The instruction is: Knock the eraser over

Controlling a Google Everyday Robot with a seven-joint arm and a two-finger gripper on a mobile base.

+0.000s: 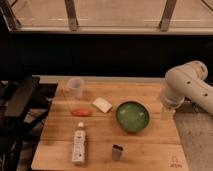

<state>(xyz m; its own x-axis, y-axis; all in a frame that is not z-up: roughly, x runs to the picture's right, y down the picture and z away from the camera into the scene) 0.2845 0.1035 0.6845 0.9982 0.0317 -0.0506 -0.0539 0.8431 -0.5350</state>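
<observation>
on a wooden table [150, 150], close to the front edge and a little right of the middle: a small dark grey eraser [117, 152], upright on its short end, taller than wide, touching nothing. behind it and slightly to the right, well clear of it, a round green bowl [132, 116], far larger than the eraser. to the eraser's left, near it but apart, a white bottle [79, 144] with a label, flat on its side, cap toward the back of the table. farther back, left of the bowl, a pale whitish flat slab [102, 104], turned at an angle. just beside the slab on its left, a small orange-red oblong object [81, 112], also lying flat. toward the back left corner, a clear plastic cup [75, 86], upright.

at the right of the view, a white robot arm [187, 82], bent over the table's right side. at its lower end, the gripper [168, 109], hanging by the table's right edge, just right of the bowl and well apart from the eraser. spread or pressed together: cannot tell.

to the left of the table, black equipment [20, 105], partly in shadow. behind the table, a dark wall band, and above it a lit floor crossed by metal frame bars [72, 15].
</observation>
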